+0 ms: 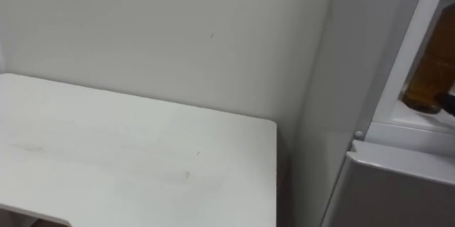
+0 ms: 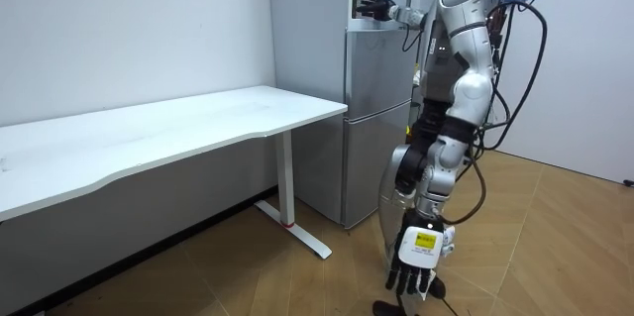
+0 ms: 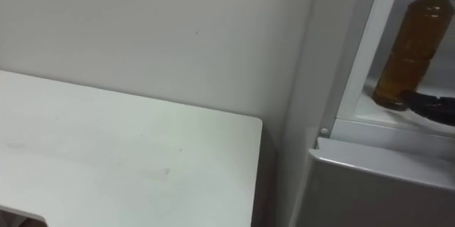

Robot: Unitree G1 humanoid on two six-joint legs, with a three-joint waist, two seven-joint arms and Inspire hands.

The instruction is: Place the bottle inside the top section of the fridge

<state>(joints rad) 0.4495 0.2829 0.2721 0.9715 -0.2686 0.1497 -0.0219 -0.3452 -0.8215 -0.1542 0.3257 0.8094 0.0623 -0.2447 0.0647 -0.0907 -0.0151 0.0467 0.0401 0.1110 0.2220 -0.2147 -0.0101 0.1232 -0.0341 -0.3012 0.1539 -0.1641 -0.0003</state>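
Soft, even indoor light falls bright on the white wall [image 1: 178, 28] and bench [image 1: 128, 156]. A dim shadow sits between bench and fridge [image 1: 334, 77], and a deeper one lies beneath the bench in the room view.

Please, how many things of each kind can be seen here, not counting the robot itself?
bottle: 1
fridge: 1
table: 1
Total: 3
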